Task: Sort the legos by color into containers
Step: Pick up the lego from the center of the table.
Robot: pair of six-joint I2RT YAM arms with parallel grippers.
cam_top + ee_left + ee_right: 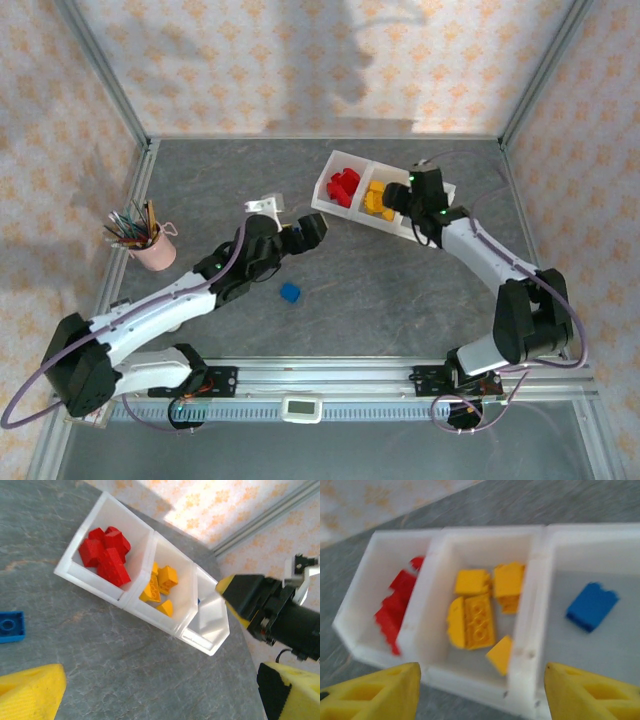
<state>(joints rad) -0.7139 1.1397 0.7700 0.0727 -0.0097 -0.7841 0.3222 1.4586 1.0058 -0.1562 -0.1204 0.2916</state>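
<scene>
**One blue brick left on the table, both grippers empty**

The right gripper (482, 680) hangs over the tray (524, 630) with its fingers spread wide and nothing between them. Directly below it, its wrist camera shows the three compartments in a row. The red bricks (395, 602) are in the left one, the yellow bricks (475, 612) are in the middle one, and a single blue brick (591, 606) lies in the right one. Seen from above, this gripper covers the tray's right end.

The left gripper (162, 680) is also released and empty. It is held over the bare table (125, 670), near the tray's front wall but apart from it. Further out, back toward that arm's own base, a loose blue brick (290, 292) lies flat on the table with its hollow underside facing up, well apart from the tray. A pink cup of pens (150, 248) stands off to the left and has no part in the job.

The sorting looks nearly done, and the step in hand is fetching that last brick. The left gripper is the nearer one. It would need to draw back and come down over the brick, set its fingers on two opposite sides, and close. Then it would carry the brick to the right compartment. The right gripper sits over that compartment, so it should clear away first or the two could meet.
</scene>
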